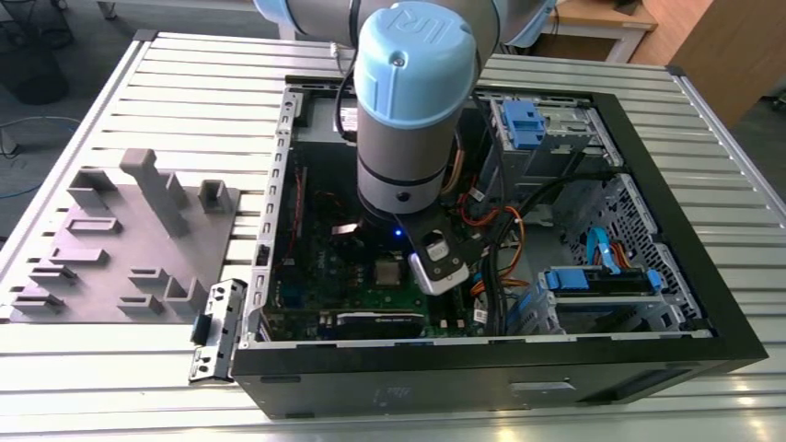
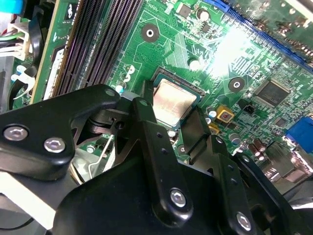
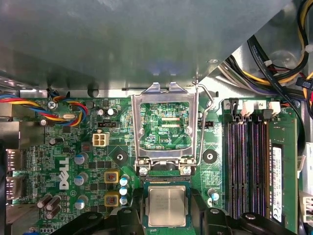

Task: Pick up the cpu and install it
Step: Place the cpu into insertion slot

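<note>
The gripper (image 2: 170, 117) is grasping the cpu (image 3: 167, 205), its jaws pressing against two opposite edges in both wrist views. The chip is lying flat in or just over the socket (image 2: 181, 81) of the green motherboard (image 3: 73, 147); I cannot tell which. Just beside the socket, the silver load plate (image 3: 168, 125) is standing hinged open, with its wire lever (image 3: 209, 105) alongside. Black memory slots (image 3: 242, 166) are running near the socket, and the slot farthest from it is holding a memory module (image 3: 277, 181).

In the exterior view the arm (image 1: 411, 101) is reaching down into the open computer case (image 1: 491, 359). The case is holding the motherboard, with orange cables (image 1: 522, 235) and blue-latched drive bays (image 1: 590, 281) at three o'clock of the arm. At nine o'clock of the case a grey fixture tray (image 1: 110, 267) is resting on the slatted worktop (image 1: 184, 83). A metal bracket (image 1: 215, 327) is lying at the case's seven o'clock corner.
</note>
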Robot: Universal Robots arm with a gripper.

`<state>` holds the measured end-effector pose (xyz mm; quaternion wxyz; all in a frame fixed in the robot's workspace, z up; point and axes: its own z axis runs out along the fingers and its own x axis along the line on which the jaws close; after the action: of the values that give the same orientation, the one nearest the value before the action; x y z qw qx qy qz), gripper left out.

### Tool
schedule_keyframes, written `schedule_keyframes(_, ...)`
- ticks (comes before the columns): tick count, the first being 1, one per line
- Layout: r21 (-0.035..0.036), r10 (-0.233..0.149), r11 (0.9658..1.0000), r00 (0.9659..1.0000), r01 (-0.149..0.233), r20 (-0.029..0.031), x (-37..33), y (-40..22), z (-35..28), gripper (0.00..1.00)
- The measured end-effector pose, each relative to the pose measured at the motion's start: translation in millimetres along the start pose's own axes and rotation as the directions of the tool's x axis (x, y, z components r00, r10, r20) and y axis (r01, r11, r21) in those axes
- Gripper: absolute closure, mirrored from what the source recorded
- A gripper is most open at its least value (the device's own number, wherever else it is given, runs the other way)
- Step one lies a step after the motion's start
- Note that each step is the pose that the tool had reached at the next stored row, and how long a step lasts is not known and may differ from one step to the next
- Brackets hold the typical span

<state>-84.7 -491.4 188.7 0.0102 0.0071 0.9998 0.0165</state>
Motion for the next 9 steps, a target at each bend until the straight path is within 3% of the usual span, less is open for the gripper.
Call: schedule_keyframes(9, -0.0005, 0.0, 1.0, 1.0, 0.0, 0.0003, 0.0, 0.0, 0.8, 0.53)
